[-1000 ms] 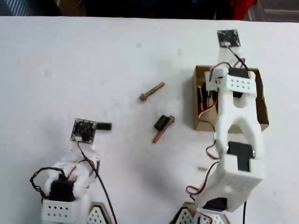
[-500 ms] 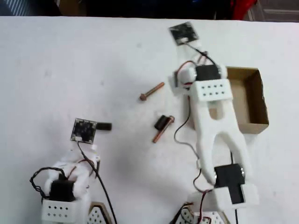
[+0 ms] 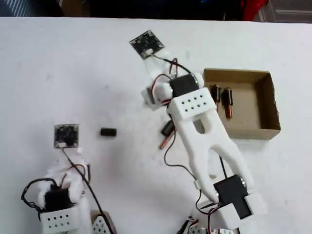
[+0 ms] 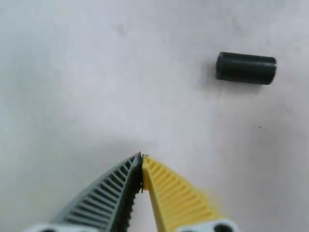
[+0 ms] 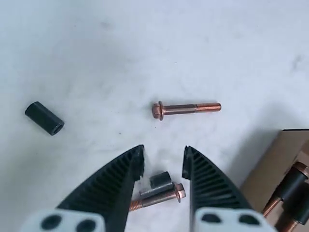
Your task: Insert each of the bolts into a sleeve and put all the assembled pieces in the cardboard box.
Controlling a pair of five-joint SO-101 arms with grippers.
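My right gripper (image 5: 163, 150) hangs open just above a copper bolt (image 5: 157, 197) with a black sleeve (image 5: 161, 181) lying against its shaft near the head. This pair (image 3: 167, 132) sits at the table's middle, beside my right arm (image 3: 195, 112). A second bare bolt (image 5: 186, 108) lies just beyond the open fingers. A loose black sleeve (image 3: 108, 131) rests to the left, close ahead of my left gripper (image 4: 141, 157), which is shut on nothing. The cardboard box (image 3: 265, 105) on the right holds two sleeved bolts (image 3: 221, 97).
My left arm (image 3: 58, 204) sits low at the front left corner. The right arm's base (image 3: 234, 204) stands at the front right. The table's far edge runs along the back, with bare white surface at the far left.
My right arm has swung left from over the box to above the bolts, now covering the bare bolt from above. The left arm has drawn back to the left, away from the loose sleeve.
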